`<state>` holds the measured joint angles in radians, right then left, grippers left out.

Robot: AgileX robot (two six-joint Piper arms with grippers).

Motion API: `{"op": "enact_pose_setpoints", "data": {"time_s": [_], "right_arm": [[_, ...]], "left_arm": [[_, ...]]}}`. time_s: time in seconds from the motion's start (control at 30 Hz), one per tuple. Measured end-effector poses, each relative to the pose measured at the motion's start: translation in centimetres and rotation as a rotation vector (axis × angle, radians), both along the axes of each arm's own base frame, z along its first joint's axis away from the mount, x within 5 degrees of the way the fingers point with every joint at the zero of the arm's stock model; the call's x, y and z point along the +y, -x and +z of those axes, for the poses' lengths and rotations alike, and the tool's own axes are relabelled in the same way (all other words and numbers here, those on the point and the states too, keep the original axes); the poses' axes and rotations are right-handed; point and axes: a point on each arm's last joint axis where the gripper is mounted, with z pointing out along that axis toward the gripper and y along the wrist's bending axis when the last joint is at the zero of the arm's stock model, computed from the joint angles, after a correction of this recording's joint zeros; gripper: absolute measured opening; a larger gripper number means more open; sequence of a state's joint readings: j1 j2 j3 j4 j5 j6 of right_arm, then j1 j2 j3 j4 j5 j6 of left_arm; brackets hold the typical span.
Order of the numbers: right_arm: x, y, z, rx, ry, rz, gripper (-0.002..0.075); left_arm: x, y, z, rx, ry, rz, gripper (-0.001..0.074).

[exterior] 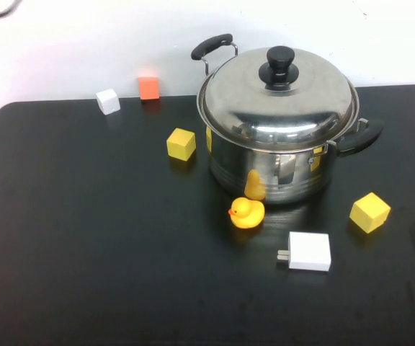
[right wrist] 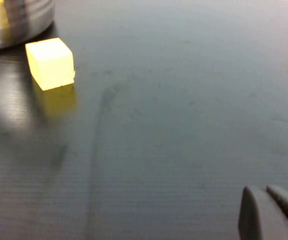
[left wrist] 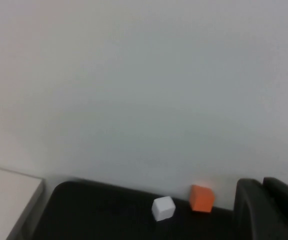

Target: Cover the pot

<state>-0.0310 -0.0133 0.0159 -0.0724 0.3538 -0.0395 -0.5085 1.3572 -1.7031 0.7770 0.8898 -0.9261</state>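
The large steel pot (exterior: pixel 272 169) with two black side handles stands at the back right of the black table (exterior: pixel 85 238). The domed steel lid (exterior: pixel 276 104) with a black knob (exterior: pixel 278 66) sits on top of it, closing it. Neither arm shows in the high view. My left gripper (left wrist: pixel 261 182) is shut and empty, held in the air and facing the white wall near the table's back left. My right gripper (right wrist: pixel 265 190) is shut and empty, low over the table to the right of the pot, whose base (right wrist: pixel 14 20) shows in the right wrist view.
A yellow rubber duck (exterior: pixel 247 213) sits right in front of the pot. A white charger (exterior: pixel 309 251) and a yellow cube (exterior: pixel 369 212) (right wrist: pixel 50 63) lie front right. Another yellow cube (exterior: pixel 181 144) is left of the pot. An orange cube (exterior: pixel 148 87) (left wrist: pixel 201 198) and a white cube (exterior: pixel 108 101) (left wrist: pixel 163 208) sit at the back edge.
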Motion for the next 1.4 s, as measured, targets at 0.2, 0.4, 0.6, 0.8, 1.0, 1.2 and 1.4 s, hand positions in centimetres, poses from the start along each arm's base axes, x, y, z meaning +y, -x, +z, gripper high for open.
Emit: {"op": "enact_pose_setpoints", "data": {"time_s": [0.2, 0.4, 0.6, 0.8, 1.0, 1.2, 1.4], "right_arm": [[0.0, 0.0, 0.0, 0.000, 0.000, 0.000, -0.0002], [0.0, 0.0, 0.0, 0.000, 0.000, 0.000, -0.0002], [0.0, 0.0, 0.0, 0.000, 0.000, 0.000, -0.0002], [0.0, 0.0, 0.0, 0.000, 0.000, 0.000, -0.0002], [0.0, 0.0, 0.0, 0.000, 0.000, 0.000, -0.0002], [0.0, 0.0, 0.0, 0.000, 0.000, 0.000, -0.0002], [0.0, 0.0, 0.0, 0.000, 0.000, 0.000, -0.0002]], "left_arm": [[1.0, 3.7, -0.4, -0.110, 0.032, -0.122, 0.0000], [1.6, 6.9, -4.9, -0.138, 0.022, -0.260, 0.0000], [2.7, 10.0, -9.3, -0.134, 0.011, -0.331, 0.0000], [3.9, 12.7, -11.5, -0.159, 0.018, -0.355, -0.0001], [4.6, 13.9, -11.7, -0.187, 0.027, -0.356, -0.0001], [4.7, 14.0, -11.8, -0.185, 0.027, -0.352, -0.0002], [5.5, 15.4, -11.4, -0.233, 0.044, -0.347, -0.0002]]}}
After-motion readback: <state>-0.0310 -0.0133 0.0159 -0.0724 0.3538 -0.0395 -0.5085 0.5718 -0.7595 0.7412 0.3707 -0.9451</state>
